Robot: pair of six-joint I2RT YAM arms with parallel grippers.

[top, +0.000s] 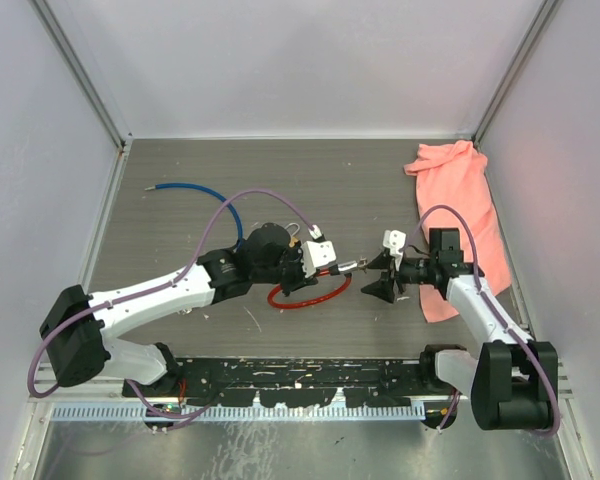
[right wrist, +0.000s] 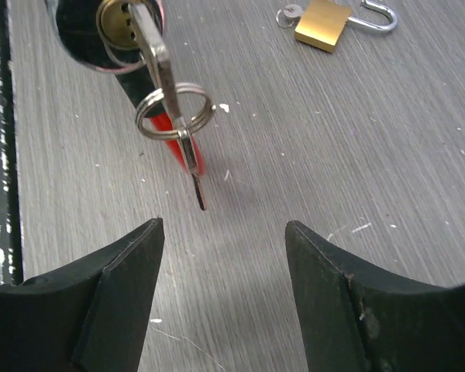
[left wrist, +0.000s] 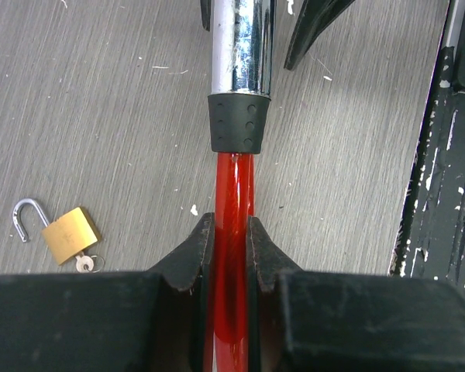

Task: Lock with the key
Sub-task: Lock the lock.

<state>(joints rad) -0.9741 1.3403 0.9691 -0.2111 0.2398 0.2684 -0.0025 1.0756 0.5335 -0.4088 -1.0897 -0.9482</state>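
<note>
One key (right wrist: 159,70) in the cable lock (right wrist: 112,31) (another in the padlock (right wrist: 322,23))

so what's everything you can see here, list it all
cable lock: 1, red cable with chrome barrel, mid-table, off the surface in the left gripper
keys: 2 it seems, silver, one in the barrel's keyhole, one hanging from its ring
padlock: 1, brass, shackle open, small key in it, lying on the table beside the cable lock
blue cable: 1, blue, far left of table
cloth: 1, pink, far right of table
table: 1, grey wood grain
left gripper: 1, black, shut on the red cable
right gripper: 1, black, open, facing the keys
</note>
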